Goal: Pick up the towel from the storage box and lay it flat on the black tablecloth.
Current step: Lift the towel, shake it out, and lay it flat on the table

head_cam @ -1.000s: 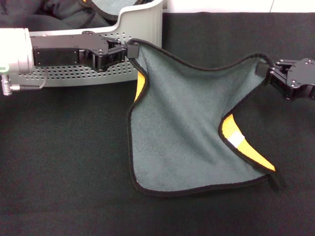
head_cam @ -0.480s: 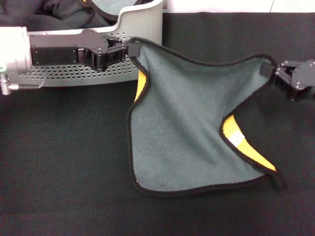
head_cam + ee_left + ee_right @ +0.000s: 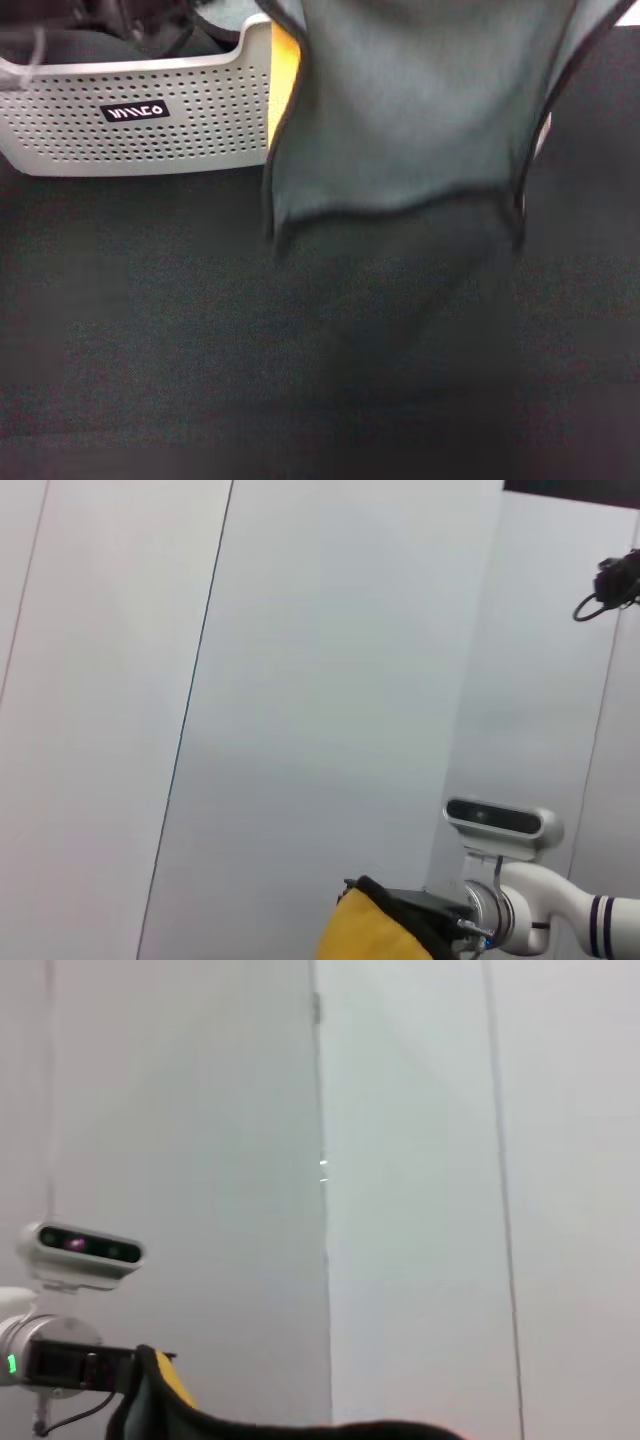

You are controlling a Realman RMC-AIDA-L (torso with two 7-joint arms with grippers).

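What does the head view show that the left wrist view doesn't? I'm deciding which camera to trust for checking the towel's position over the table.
Only the head view shows the storage box with its black label, the black tablecloth, and the towel hanging grey-green face forward, its lower edge above the cloth. Of the grippers, only part of the left one appears there, blurred.

Only the left wrist view shows the right gripper, far off, at a towel corner, with a pale wall behind; whether it is shut cannot be made out.

Both share the towel: the wrist view catches just its orange-yellow corner.
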